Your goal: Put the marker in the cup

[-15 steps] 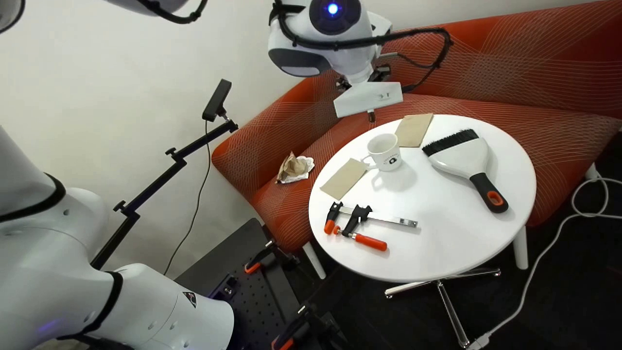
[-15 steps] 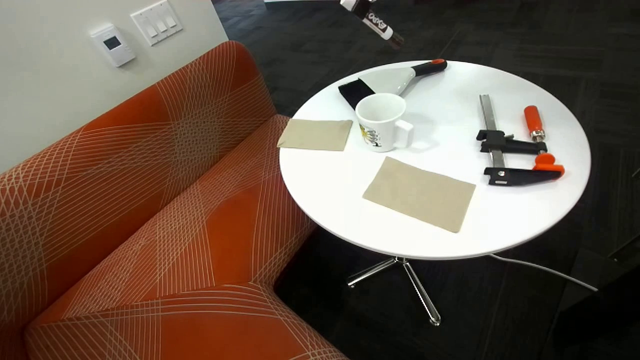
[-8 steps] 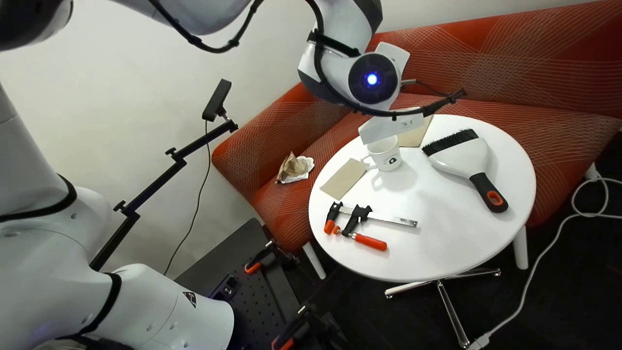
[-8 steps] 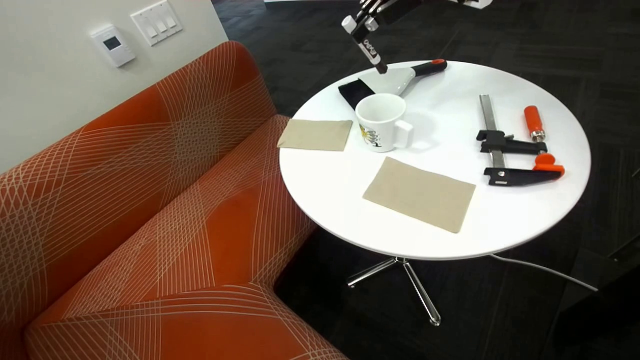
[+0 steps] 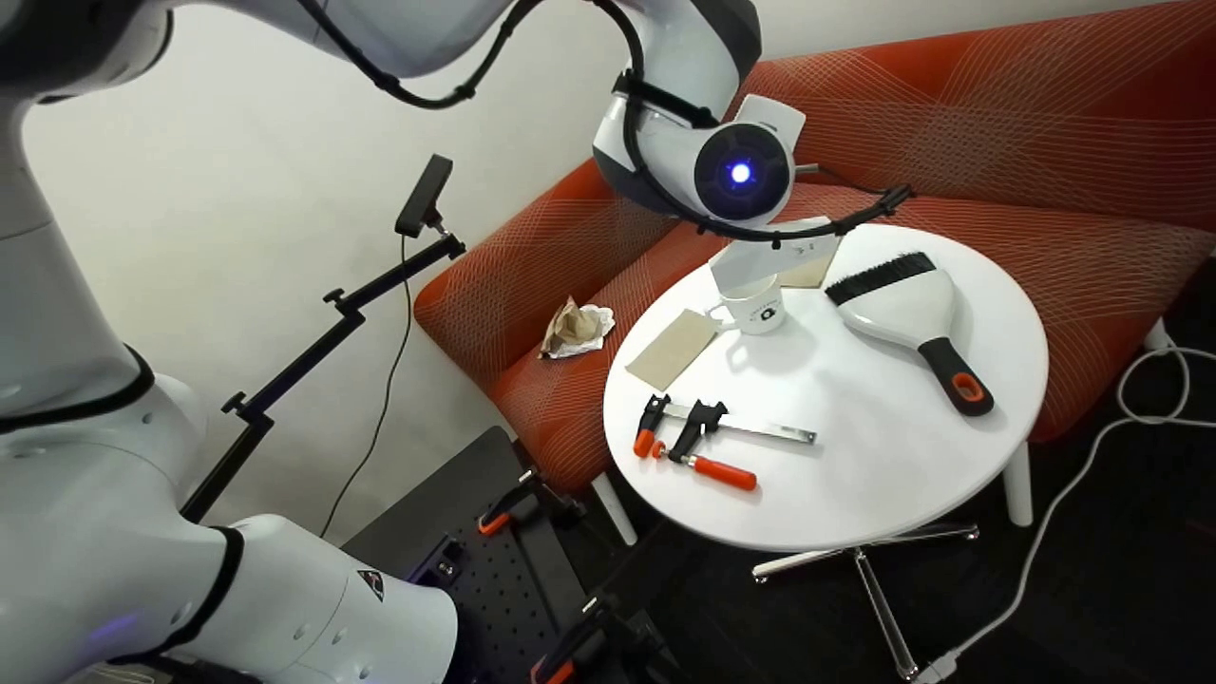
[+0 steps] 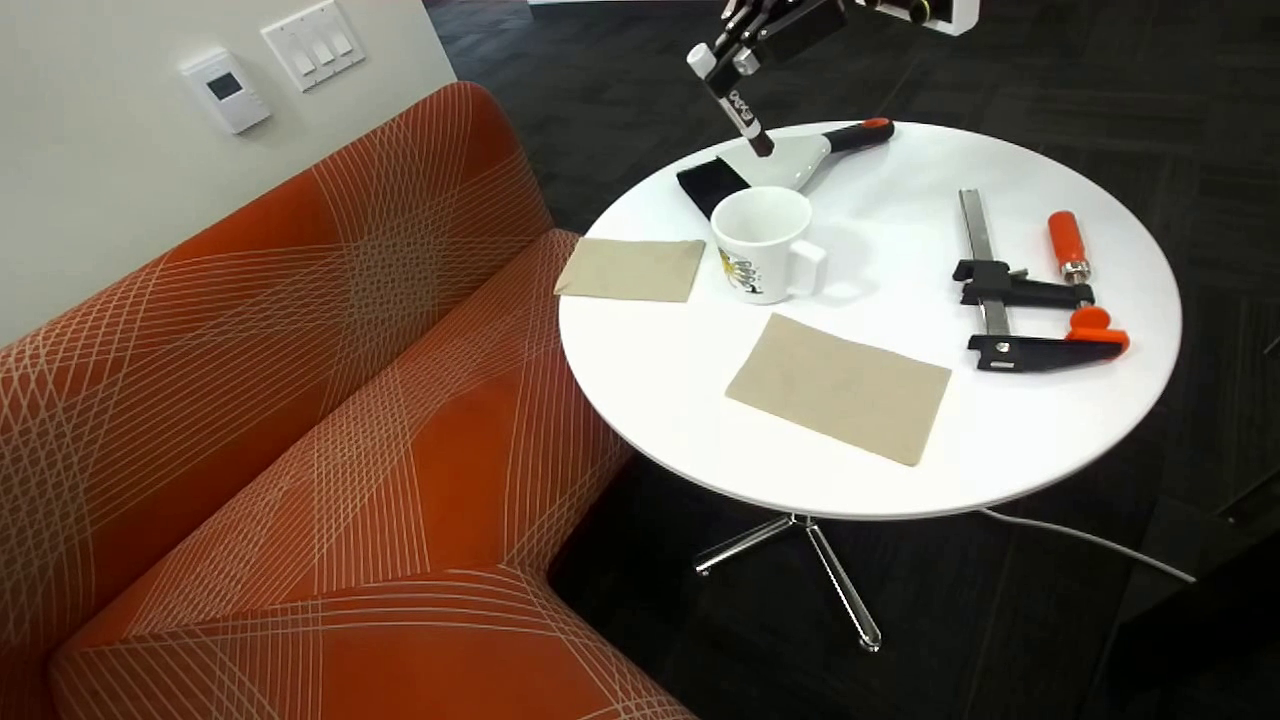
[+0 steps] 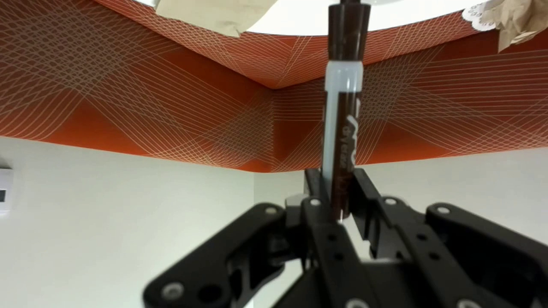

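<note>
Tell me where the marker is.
The marker is in the gripper; in an exterior view it slants near the top, just right of centre, above the cup in the picture, brown end overlapping the white brush.

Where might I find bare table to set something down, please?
The table is widely bare between the clamp and the brush, with a smaller patch between two tan sheets. Crowded: around the cup, near sheets and brush.

Out there I have the forearm (image 5: 408, 33) stretched high, the wrist (image 5: 676, 161) hanging lower at its end, and the gripper (image 7: 339, 186) clamped, black fingers (image 7: 319, 218) close together
</note>
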You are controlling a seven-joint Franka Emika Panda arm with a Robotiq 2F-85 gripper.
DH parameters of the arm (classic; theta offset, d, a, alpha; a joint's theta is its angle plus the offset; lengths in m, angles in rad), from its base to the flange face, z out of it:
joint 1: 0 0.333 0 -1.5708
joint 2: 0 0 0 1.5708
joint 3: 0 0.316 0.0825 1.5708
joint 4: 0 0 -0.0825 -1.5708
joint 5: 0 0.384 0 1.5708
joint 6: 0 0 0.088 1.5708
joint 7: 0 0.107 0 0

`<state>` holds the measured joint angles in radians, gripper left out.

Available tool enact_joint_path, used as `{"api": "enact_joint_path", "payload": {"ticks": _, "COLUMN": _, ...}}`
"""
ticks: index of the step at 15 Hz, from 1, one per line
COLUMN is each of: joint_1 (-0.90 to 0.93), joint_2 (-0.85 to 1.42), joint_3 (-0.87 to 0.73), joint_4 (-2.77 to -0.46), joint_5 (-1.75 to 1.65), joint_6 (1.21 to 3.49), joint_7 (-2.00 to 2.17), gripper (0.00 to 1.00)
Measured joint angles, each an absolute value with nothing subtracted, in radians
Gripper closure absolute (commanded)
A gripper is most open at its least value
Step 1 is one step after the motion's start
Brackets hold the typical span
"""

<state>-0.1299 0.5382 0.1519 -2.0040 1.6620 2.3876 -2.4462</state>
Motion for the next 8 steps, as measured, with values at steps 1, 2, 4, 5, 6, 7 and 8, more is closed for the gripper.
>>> {"api": "enact_joint_path", "payload": {"ticks": 1, "joint_1": -0.107, "joint_2": 0.540, "joint_3": 0.126, "joint_4": -2.004, "joint_5": 1.662, "joint_6": 2.382, "joint_7": -2.445, "gripper": 0.95}}
{"api": "enact_joint_path", "payload": {"ticks": 2, "joint_1": -0.090, "joint_2": 0.542, "joint_3": 0.106, "joint_4": -2.004, "joint_5": 1.662, "joint_6": 2.376, "joint_7": -2.444, "gripper": 0.95}}
{"api": "enact_joint_path", "payload": {"ticks": 4, "joint_1": -0.066, "joint_2": 0.548, "joint_3": 0.078, "joint_4": -2.004, "joint_5": 1.662, "joint_6": 2.364, "joint_7": -2.443, "gripper": 0.95}}
{"api": "enact_joint_path", "payload": {"ticks": 5, "joint_1": -0.060, "joint_2": 0.552, "joint_3": 0.071, "joint_4": -2.004, "joint_5": 1.662, "joint_6": 2.357, "joint_7": -2.443, "gripper": 0.95}}
{"api": "enact_joint_path", "payload": {"ticks": 6, "joint_1": -0.054, "joint_2": 0.555, "joint_3": 0.063, "joint_4": -2.004, "joint_5": 1.662, "joint_6": 2.345, "joint_7": -2.443, "gripper": 0.95}}
{"api": "enact_joint_path", "payload": {"ticks": 7, "joint_1": -0.052, "joint_2": 0.559, "joint_3": 0.056, "joint_4": -2.004, "joint_5": 1.662, "joint_6": 2.330, "joint_7": -2.443, "gripper": 0.95}}
{"api": "enact_joint_path", "payload": {"ticks": 8, "joint_1": -0.051, "joint_2": 0.564, "joint_3": 0.052, "joint_4": -2.004, "joint_5": 1.662, "joint_6": 2.317, "joint_7": -2.443, "gripper": 0.95}}
